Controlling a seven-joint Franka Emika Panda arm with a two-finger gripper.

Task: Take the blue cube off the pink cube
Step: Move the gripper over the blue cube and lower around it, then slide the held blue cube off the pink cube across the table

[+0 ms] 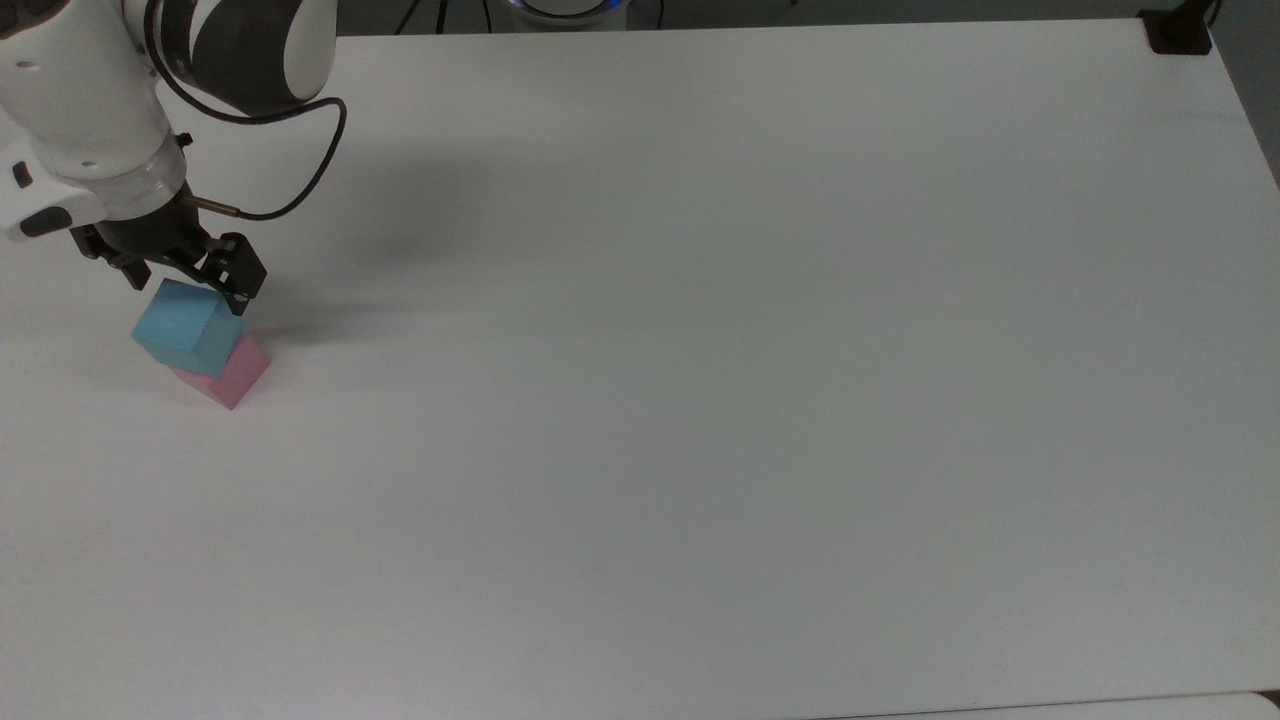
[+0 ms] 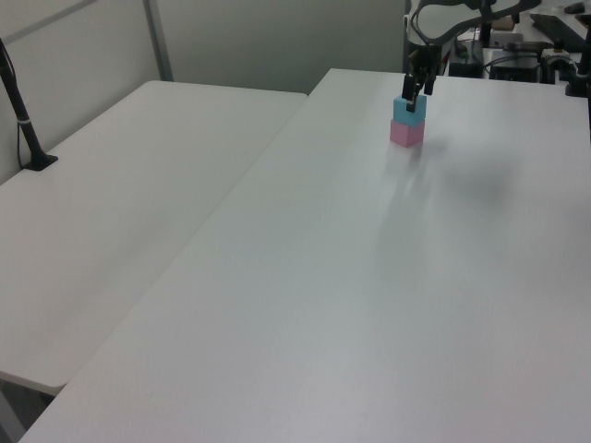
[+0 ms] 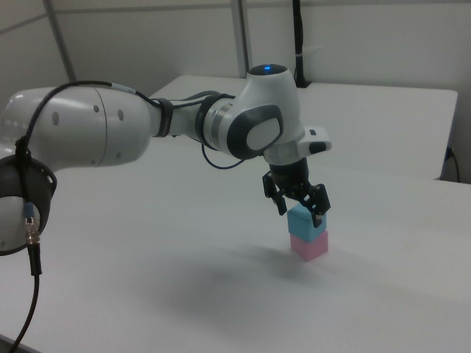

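The blue cube (image 1: 188, 327) sits on top of the pink cube (image 1: 238, 374) near the top view's left edge, the two stacked with a slight offset. My gripper (image 1: 188, 285) is open and hangs right over the blue cube, one finger on either side of its upper part and nothing held. In the right view the gripper (image 3: 300, 212) straddles the top of the blue cube (image 3: 305, 223), which rests on the pink cube (image 3: 309, 245). The left view has the gripper (image 2: 416, 92) just above the blue cube (image 2: 409, 111) and pink cube (image 2: 405, 135).
The white table (image 1: 700, 400) stretches wide to the top view's right of the stack. A black mount (image 1: 1178, 30) stands at its far right corner. A second table (image 2: 129, 194) with a black post (image 2: 23, 115) lies on the left view's left.
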